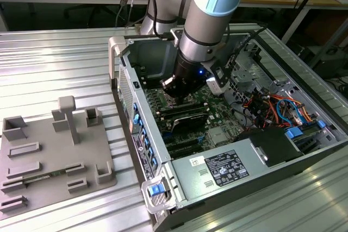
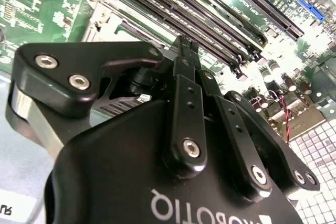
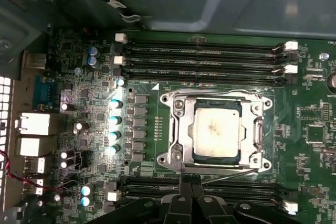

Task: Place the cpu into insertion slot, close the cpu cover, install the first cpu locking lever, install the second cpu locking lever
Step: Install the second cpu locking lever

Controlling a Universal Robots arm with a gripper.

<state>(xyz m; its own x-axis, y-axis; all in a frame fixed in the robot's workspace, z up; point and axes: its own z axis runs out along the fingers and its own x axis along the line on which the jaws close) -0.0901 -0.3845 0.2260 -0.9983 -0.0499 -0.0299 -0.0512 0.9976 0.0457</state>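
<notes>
We see the chip [image 3: 217, 132] seated under its thin springy frame [image 3: 181, 129], our pincer [image 3: 190, 184] closed by the stiff wire lever [image 3: 231, 174]

exterior view high, wrist views close, motherboard [image 3: 157, 129]

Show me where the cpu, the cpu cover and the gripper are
cpu [image 3: 217, 131], first wrist view, middle of its silver top face.
cpu cover [image 3: 184, 127], first wrist view, one side bar of the metal frame.
gripper [image 3: 190, 183], first wrist view, at its fingertips beside the socket.
</notes>
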